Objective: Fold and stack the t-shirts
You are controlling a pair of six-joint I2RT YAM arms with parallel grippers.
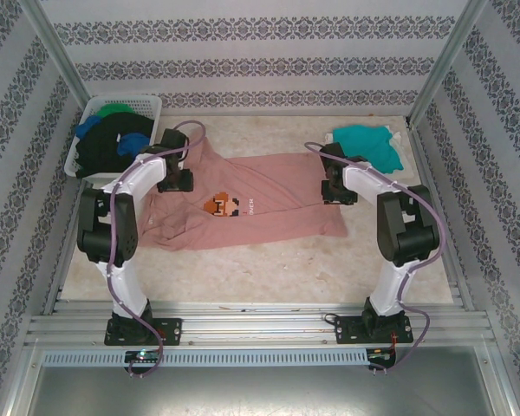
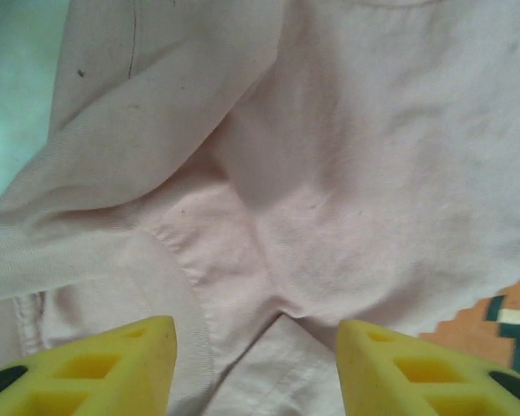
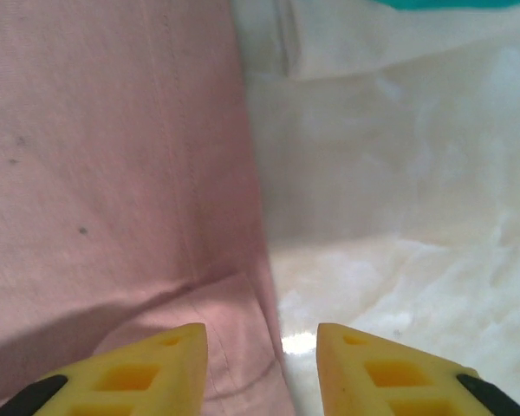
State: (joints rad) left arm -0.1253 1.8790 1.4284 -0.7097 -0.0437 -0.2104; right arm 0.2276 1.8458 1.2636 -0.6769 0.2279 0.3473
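Note:
A salmon-pink t-shirt [image 1: 260, 201] with a small brown pixel print [image 1: 221, 205] lies spread across the middle of the table. My left gripper [image 1: 174, 183] hovers over its left shoulder part, jaws open above wrinkled pink cloth [image 2: 269, 217], nothing held between the yellow fingers [image 2: 113, 368]. My right gripper [image 1: 336, 192] stands at the shirt's right hem, open, straddling the cloth edge [image 3: 260, 286] with bare table on its right. A folded teal t-shirt [image 1: 369, 144] rests at the back right. Black, blue and green t-shirts [image 1: 113, 139] fill the basket.
The white slotted basket [image 1: 152, 106] stands at the back left corner. Patterned walls and metal posts close in the table on three sides. Bare tabletop [image 1: 269, 269] lies in front of the pink shirt.

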